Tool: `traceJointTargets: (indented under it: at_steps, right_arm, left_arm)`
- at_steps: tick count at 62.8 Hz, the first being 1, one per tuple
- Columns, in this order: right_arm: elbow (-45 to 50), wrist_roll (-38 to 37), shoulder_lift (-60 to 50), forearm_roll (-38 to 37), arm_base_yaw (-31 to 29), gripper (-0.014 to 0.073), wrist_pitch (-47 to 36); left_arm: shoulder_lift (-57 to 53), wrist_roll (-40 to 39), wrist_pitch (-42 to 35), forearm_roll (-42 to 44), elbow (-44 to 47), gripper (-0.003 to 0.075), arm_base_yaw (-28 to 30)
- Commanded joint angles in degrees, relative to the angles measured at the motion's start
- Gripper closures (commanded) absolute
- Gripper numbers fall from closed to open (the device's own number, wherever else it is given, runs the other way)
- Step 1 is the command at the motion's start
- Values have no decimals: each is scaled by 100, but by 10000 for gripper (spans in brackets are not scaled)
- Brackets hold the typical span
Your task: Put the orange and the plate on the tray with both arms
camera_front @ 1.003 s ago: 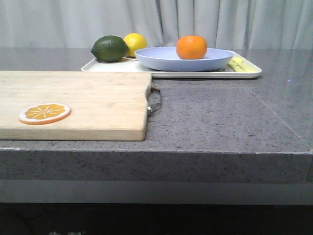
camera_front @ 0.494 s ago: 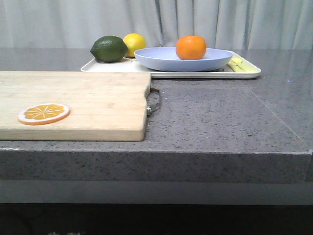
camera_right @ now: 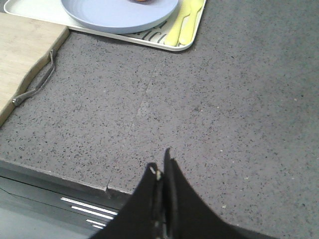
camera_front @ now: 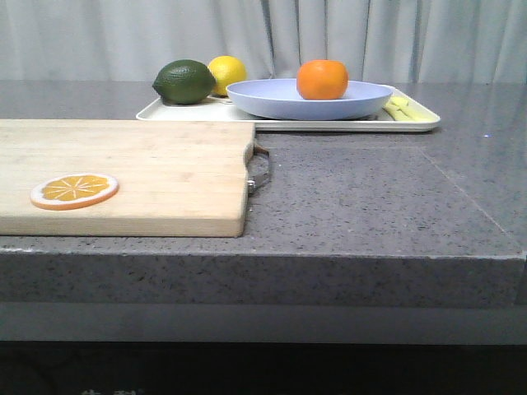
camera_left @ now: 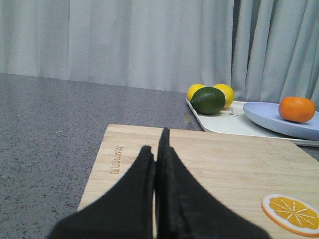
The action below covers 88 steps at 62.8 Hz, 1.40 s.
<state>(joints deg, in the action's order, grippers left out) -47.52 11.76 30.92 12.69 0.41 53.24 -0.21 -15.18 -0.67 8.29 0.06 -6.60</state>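
Front view: orange (camera_front: 322,79) seated in plate (camera_front: 310,99), plate resting on tray (camera_front: 416,122) at the far side of the surface (camera_front: 370,206); task judged done; neither arm in sight. Cutting board (camera_front: 123,173) with orange slice (camera_front: 75,190) near the front edge.

Left wrist view: left claw (camera_left: 160,149) pressed together, empty, above the board; avocado (camera_left: 208,100) and lemons on the tray beyond.

Right wrist view: right claw (camera_right: 161,169) pressed together, empty, over bare surface near its front edge. Risk judged small: a low sweep forward could nudge the tray rim or the board's metal handle (camera_right: 35,84). Ample open room between board and right side.
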Motion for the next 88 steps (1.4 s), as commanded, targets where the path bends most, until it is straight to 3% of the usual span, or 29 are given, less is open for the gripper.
traceJointTargets:
  at_steps: [1,7,80,88]
  right_arm:
    - [-136,17,31,26,-11,662,-419]
    - [-136,17,31,26,-11,662,-419]
    - [-136,17,31,26,-11,662,-419]
    - [152,23,-250,-259,0,662,-779]
  left_arm:
    - [-124,430,-478,-365,31,738,1]
    - [-124,1202,-478,-904,31,738,1]
    - [-124,1178,-336,-765,31,738,1]
    - [-124,1178,-336,-765,31,738,1]
